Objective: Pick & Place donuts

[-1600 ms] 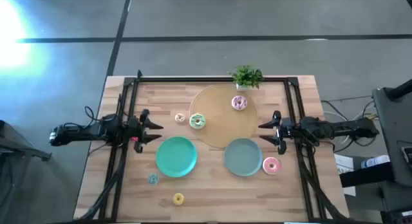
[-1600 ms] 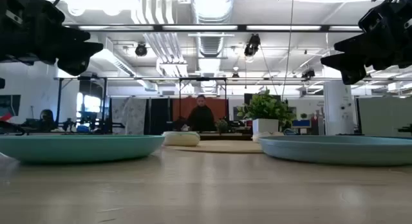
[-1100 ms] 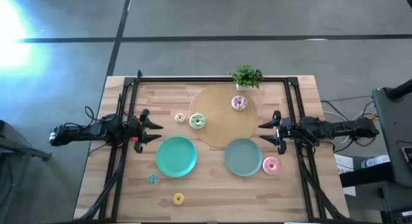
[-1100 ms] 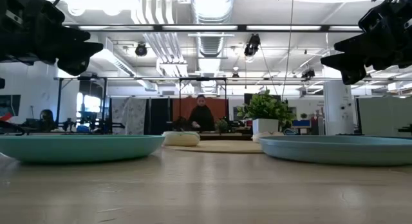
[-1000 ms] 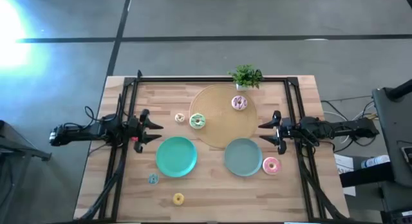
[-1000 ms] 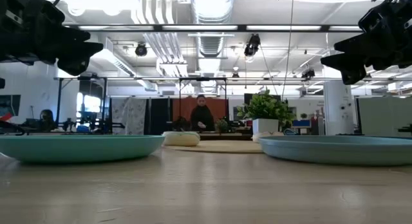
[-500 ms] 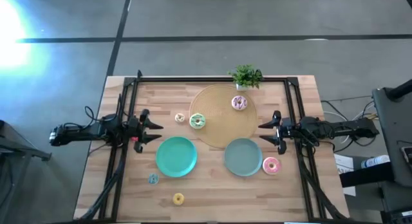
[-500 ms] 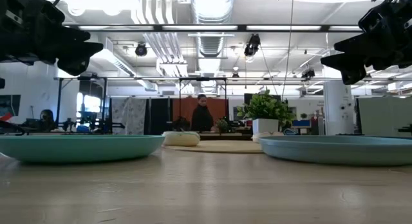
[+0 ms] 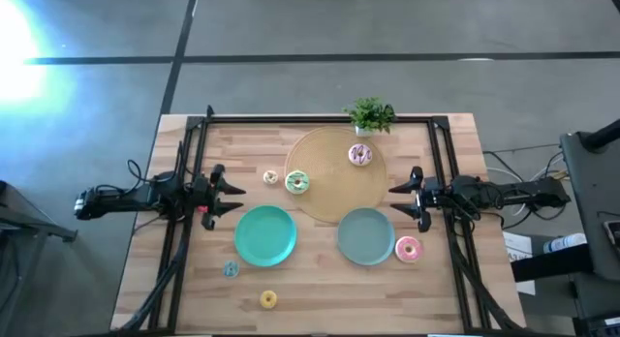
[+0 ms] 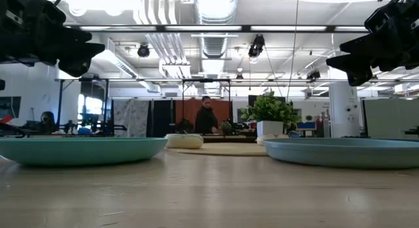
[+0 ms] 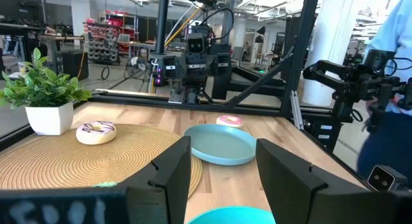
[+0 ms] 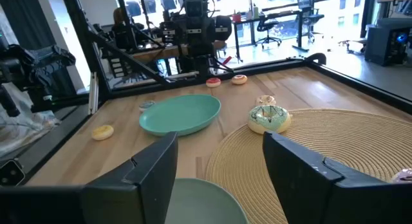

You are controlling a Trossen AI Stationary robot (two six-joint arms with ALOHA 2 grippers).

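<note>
Both the left gripper (image 9: 225, 193) and right gripper (image 9: 404, 201) hover with fingers partly open, empty, flanking the round tan woven mat (image 9: 334, 195). The green-iced donut (image 9: 296, 182) and white-pink sprinkled donut (image 9: 360, 155) lie on that mat, the tiny cream donut (image 9: 270, 177) just off it. In the low view, plates hide most donuts.

No text, label, brand, number or sign can be read in any of the four views. The only trace of lettering is a row of pale, blurred marks on the dark body of the left arm's wrist (image 11: 61, 211), in the left wrist view, and they are too smeared to make out a single character.
</note>
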